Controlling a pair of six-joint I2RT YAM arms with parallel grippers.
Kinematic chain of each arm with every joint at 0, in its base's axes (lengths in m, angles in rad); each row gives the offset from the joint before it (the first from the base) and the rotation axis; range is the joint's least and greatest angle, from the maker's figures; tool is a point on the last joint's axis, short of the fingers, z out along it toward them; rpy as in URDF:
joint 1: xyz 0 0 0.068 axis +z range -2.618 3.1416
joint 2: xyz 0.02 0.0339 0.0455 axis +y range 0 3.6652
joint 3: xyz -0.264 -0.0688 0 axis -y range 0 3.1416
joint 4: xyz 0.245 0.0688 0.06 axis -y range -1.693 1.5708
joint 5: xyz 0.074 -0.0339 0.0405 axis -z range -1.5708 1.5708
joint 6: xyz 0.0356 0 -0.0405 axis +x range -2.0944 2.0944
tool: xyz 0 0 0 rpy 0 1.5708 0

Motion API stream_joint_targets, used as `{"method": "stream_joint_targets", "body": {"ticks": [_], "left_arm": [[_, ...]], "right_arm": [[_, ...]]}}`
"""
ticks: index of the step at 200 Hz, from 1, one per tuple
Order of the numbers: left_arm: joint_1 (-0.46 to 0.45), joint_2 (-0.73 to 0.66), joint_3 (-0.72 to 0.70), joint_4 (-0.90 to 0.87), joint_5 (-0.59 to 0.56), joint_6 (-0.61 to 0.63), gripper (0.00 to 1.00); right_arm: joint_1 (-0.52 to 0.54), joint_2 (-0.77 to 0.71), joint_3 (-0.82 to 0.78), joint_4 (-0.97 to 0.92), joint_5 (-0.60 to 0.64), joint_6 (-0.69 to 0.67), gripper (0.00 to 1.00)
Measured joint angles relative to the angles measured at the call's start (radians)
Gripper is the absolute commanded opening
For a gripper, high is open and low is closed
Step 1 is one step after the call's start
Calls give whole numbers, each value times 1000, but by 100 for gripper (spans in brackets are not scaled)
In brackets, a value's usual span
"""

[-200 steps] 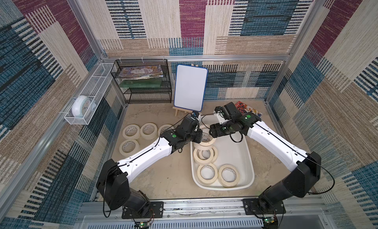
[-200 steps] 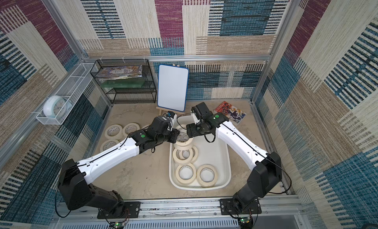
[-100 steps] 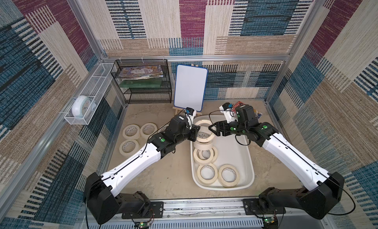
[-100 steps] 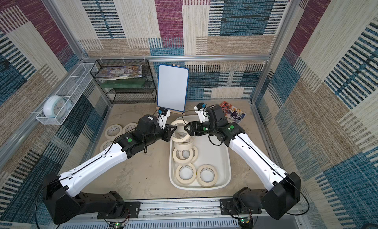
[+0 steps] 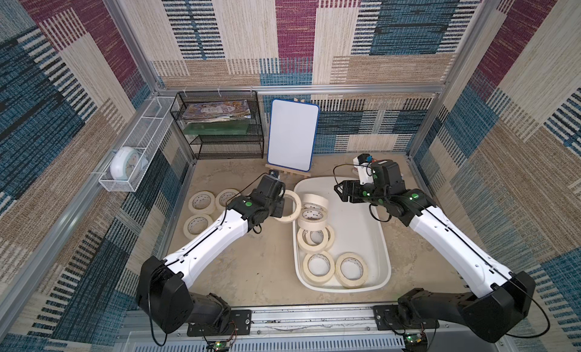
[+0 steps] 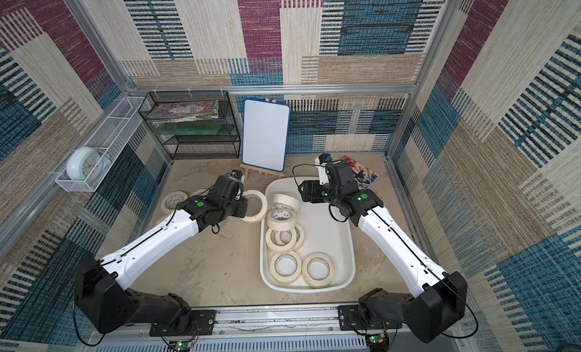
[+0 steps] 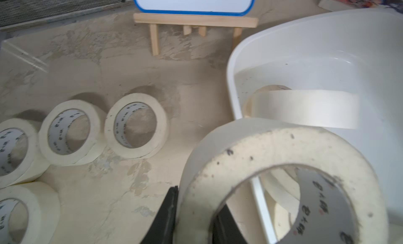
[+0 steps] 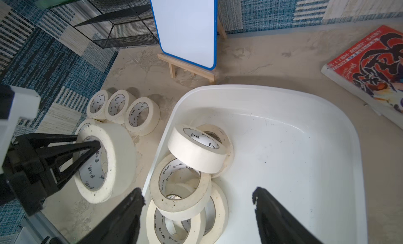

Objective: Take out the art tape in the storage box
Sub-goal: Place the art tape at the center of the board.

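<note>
My left arm reaches out well above the table point(image 5: 251, 265); my left gripper point(image 5: 279, 207) pinches the wall of one art tape roll point(image 5: 287, 220), one jaw inside its core, holding it tilted just outside the storage box point(image 5: 352, 234). My right arm stretches over the box's far end, right gripper point(image 5: 341, 191) spread wide, holding nothing. Other rolls point(image 5: 314, 237) lie in the box; loose rolls point(image 5: 201, 201) sit on the table.
</note>
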Motion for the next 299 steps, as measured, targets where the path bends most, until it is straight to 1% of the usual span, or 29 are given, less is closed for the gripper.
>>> {"method": "stream_joint_targets", "body": {"ticks": [18, 45, 71, 96, 126, 152, 176, 205, 217, 221, 228, 234, 251, 261, 262, 263, 274, 284, 299], "left_arm": [[124, -68, -83, -18, -9, -21, 0], [315, -161, -222, -24, 7, -74, 0], [456, -151, -327, -12, 69, -124, 0], [552, -119, -401, 19, 128, -165, 0], [634, -26, -414, 63, 172, -179, 0], [686, 77, -373, 76, 175, -167, 0], [696, 179, -313, 83, 171, -137, 0], [700, 253, -265, 85, 164, -108, 0], [700, 265, -253, 84, 159, -97, 10], [700, 267, -251, 83, 159, -97, 16], [700, 268, -249, 81, 158, -96, 22], [700, 267, -249, 80, 158, -93, 27], [701, 258, -251, 80, 159, -86, 46], [701, 247, -259, 79, 159, -75, 55], [701, 246, -259, 79, 159, -75, 57], [701, 244, -260, 77, 159, -76, 57], [702, 217, -265, 66, 157, -76, 69], [701, 185, -268, 63, 155, -76, 76], [694, 139, -275, 60, 151, -75, 80]], "right_arm": [[-23, -13, -2, -11, 37, -12, 84], [-50, -16, -18, -14, 48, -29, 84], [-67, 4, -30, -12, 47, -46, 84], [-69, 19, -51, -10, 39, -61, 84], [-71, 22, -82, -7, 26, -79, 84], [-73, 16, -115, -7, 16, -85, 84], [-72, 8, -129, -10, -2, -95, 84], [-53, -39, -174, -34, -28, -100, 83], [-32, -64, -212, -58, -39, -98, 82], [-23, -70, -224, -66, -40, -94, 82], [-5, -80, -243, -83, -42, -88, 81], [10, -85, -256, -96, -43, -81, 81], [51, -83, -275, -134, -41, -69, 82], [61, -76, -280, -163, -33, -63, 81], [62, -75, -280, -168, -29, -63, 81], [62, -74, -280, -171, -27, -63, 81], [62, -69, -276, -216, 5, -51, 81], [61, -68, -269, -258, 27, -45, 81], [63, -72, -262, -315, 37, -37, 81]]}}
